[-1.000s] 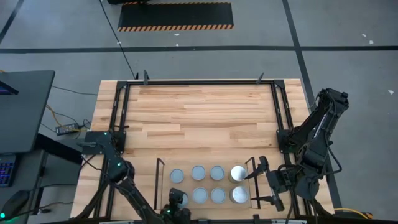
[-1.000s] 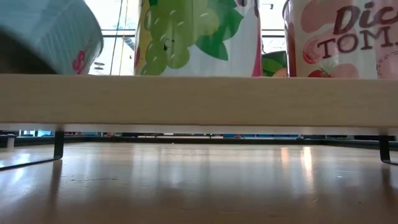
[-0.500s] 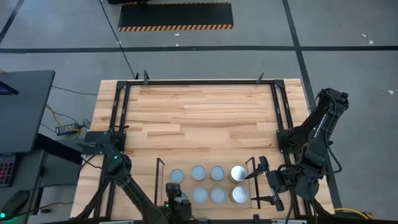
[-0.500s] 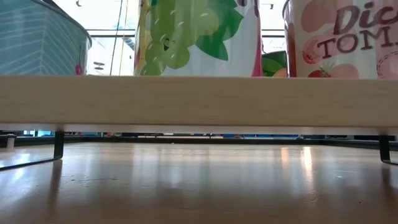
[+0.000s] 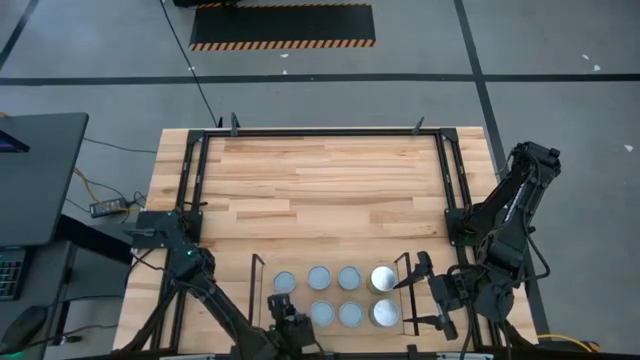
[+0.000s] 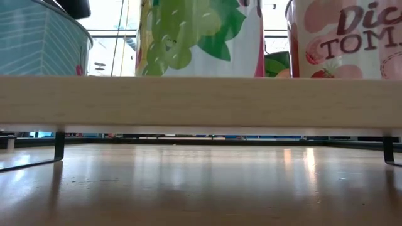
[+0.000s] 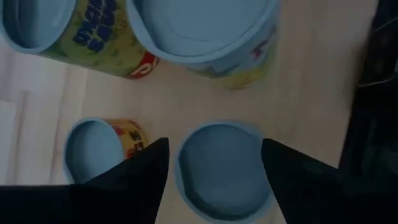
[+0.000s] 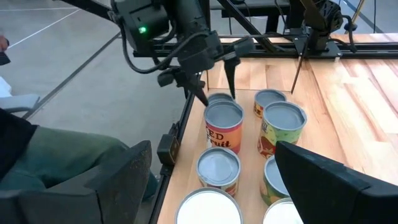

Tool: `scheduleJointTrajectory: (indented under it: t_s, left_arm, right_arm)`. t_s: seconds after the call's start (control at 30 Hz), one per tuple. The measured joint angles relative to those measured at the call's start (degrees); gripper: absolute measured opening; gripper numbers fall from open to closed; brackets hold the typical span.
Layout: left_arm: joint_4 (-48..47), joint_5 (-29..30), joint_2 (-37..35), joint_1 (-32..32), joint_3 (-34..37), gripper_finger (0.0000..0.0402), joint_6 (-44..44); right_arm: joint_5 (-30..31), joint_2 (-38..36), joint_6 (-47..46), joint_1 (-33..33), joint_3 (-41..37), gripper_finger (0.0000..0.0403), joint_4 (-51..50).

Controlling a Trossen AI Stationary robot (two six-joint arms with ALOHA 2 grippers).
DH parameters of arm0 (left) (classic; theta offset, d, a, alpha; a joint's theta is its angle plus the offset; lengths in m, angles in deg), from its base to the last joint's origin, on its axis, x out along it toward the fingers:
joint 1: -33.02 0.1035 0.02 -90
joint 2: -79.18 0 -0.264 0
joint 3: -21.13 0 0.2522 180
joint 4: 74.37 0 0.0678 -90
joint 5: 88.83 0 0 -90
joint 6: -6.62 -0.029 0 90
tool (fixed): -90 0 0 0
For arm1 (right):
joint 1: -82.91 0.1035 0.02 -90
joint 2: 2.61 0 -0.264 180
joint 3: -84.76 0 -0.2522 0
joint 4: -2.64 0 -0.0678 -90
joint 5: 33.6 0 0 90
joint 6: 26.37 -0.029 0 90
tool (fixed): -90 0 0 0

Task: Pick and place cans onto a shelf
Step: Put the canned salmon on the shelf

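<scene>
Left gripper hangs over the near-left end of the shelf, fingers spread wide and holding nothing — directly above a can in the near row. All the cans visible stand in two rows on the shelf, by the worktop's near edge. Right gripper waits beside the shelf's right end — fingers parted, empty.
</scene>
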Motion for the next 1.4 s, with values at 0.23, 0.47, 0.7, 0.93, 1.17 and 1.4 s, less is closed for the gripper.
scheduleJointTrajectory:
  t_s: [0.23,0.47,0.7,0.93,1.17,1.4]
  left_arm:
    - [0.92,0.25,0.00,-1.68,-0.02,0.0261,1.72]
    - [1.89,2.74,0.41,-0.64,1.41,0.0260,3.10]
    - [0.62,-1.21,0.70,-0.79,2.89,0.0260,2.69]
    - [-4.70,-7.74,0.24,-1.03,2.89,0.0254,2.09]
    - [-1.04,-9.16,-0.08,-0.04,2.89,0.0232,4.92]
    - [1.19,-11.54,-0.55,2.34,2.82,0.0209,9.27]
  right_arm:
    - [0.02,0.00,-0.01,0.18,0.00,0.0348,0.00]
    - [0.01,0.00,-0.03,0.23,0.00,0.0348,0.01]
    - [0.00,0.00,-0.55,0.74,0.00,0.0348,0.06]
    - [0.00,0.00,-0.17,0.74,0.00,0.0348,-0.09]
    - [-0.47,0.00,-0.13,0.74,0.00,0.0348,-0.15]
    - [-1.00,0.00,-0.57,0.74,0.00,0.0348,-0.25]
